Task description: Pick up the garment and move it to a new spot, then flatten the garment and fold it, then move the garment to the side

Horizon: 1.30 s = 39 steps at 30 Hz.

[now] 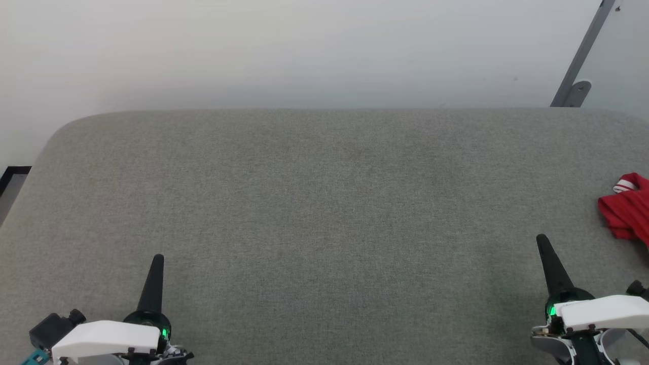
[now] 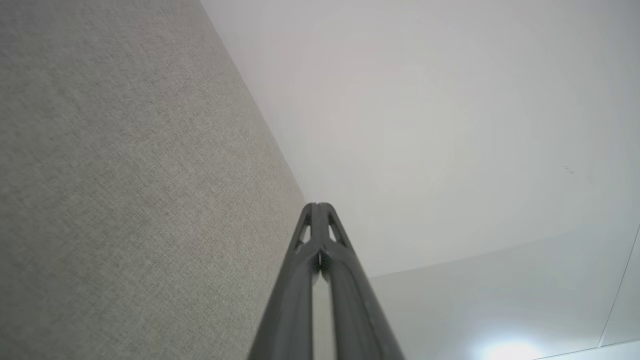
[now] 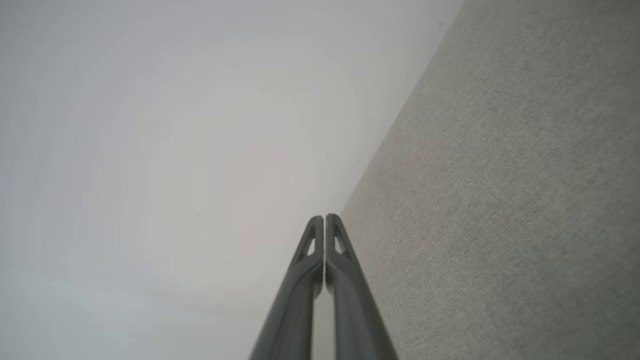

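The garment (image 1: 627, 210), bright red with a white striped sleeve end, lies crumpled at the right edge of the head view, partly cut off by the frame. My right gripper (image 1: 542, 238) is shut with nothing in it, low at the right, a short way left of and nearer than the garment. At the lower left my left gripper (image 1: 158, 258) is shut and holds nothing. In the left wrist view the left gripper (image 2: 316, 205) has its fingertips pressed together. The right wrist view shows the right gripper (image 3: 324, 217) with its tips touching too.
A wide grey fabric-covered table (image 1: 314, 203) spreads in front of me, with a pale wall behind it. A grey metal bracket (image 1: 578, 66) leans against the wall at the far right. The table's rounded left corner (image 1: 71, 126) drops off to the floor.
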{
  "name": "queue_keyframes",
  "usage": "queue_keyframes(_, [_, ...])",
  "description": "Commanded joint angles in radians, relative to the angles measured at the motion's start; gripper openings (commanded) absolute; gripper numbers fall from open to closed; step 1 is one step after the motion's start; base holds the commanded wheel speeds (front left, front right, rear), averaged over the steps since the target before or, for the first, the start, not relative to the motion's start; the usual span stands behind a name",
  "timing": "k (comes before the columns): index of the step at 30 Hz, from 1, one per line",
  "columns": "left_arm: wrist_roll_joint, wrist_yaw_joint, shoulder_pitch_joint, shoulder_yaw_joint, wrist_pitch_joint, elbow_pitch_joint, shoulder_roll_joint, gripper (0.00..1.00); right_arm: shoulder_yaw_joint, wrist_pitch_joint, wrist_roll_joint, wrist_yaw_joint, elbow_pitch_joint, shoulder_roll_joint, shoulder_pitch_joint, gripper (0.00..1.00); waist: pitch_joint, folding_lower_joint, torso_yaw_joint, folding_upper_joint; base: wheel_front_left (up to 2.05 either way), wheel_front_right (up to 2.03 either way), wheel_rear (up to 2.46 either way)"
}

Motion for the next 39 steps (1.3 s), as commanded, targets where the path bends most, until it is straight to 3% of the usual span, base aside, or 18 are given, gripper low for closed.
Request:
queue_keyframes(1, [-0.031, -0.002, -0.027, 0.006, 0.006, -0.004, 0.0, 0.0, -0.003, 0.009, 0.025, 0.0, -0.001, 0.004, -0.021, 0.0, 0.0, 0.0, -0.001, 0.0, 0.0, 0.0, 0.0])
queue_keyframes(39, [-0.31, -0.003, -0.085, 0.031, 0.089, 0.028, -0.016, 0.0, -0.021, 0.068, 0.274, 0.0, 0.035, 0.037, -0.064, 0.0, 0.002, 0.0, -0.032, 0.0, 0.0, 0.0, 0.0])
